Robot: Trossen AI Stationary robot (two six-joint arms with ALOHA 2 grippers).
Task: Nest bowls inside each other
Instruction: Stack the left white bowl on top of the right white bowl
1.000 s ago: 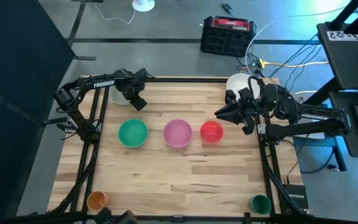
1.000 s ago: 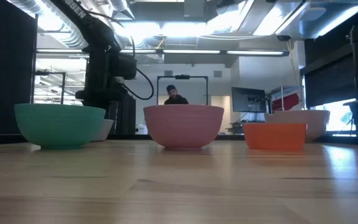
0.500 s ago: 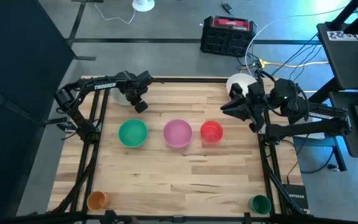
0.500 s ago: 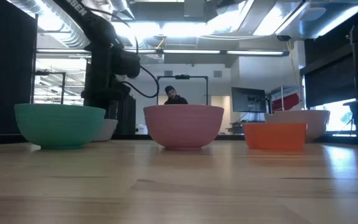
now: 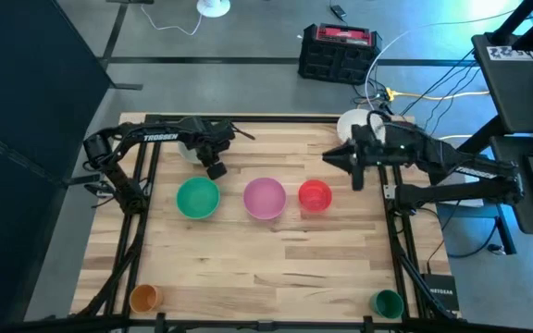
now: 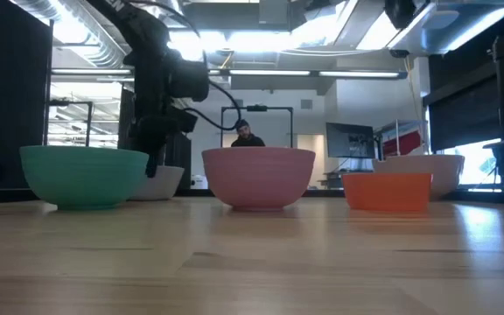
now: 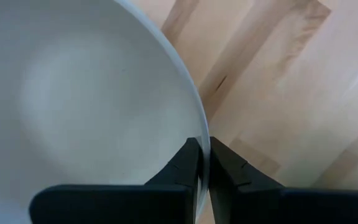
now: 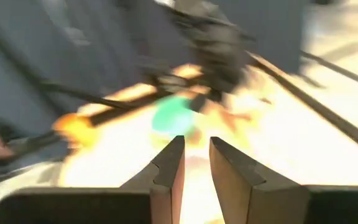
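Pale grey bowl [image 7: 73, 93]: far-left part of table [image 5: 276, 259], behind green bowl [image 5: 197, 198], mostly hidden under left arm from above. Rim now pinched between fingers of left gripper [image 7: 202, 146], one finger inside the wall, one outside. Clamped fully down on the rim; a second ago parted and not yet gripping. In low view, shifted slightly toward pink bowl [image 5: 265, 198] compared with a second ago. Base at about table level; lifted or not, cannot tell.

Green, pink and red bowl [image 5: 315, 196]: in a row across mid-table, apart from one another, unmoved, each empty.

White bowl [image 5: 352, 122]: far-right corner, partly under right arm, untouched.

Right gripper [image 8: 196, 144]: above the table beside the white bowl, swung round since a second ago. Fingers held partly apart, nothing between them.

Orange cup [image 5: 143, 297] and green cup [image 5: 388, 302]: near corners, no part in the job.

Status: nothing nested yet. Grip on grey bowl just secured, so first carry judged ready to start. Likely destination the white bowl, if largest. Thin-rim pinch: tilting or slipping possible on lifting.
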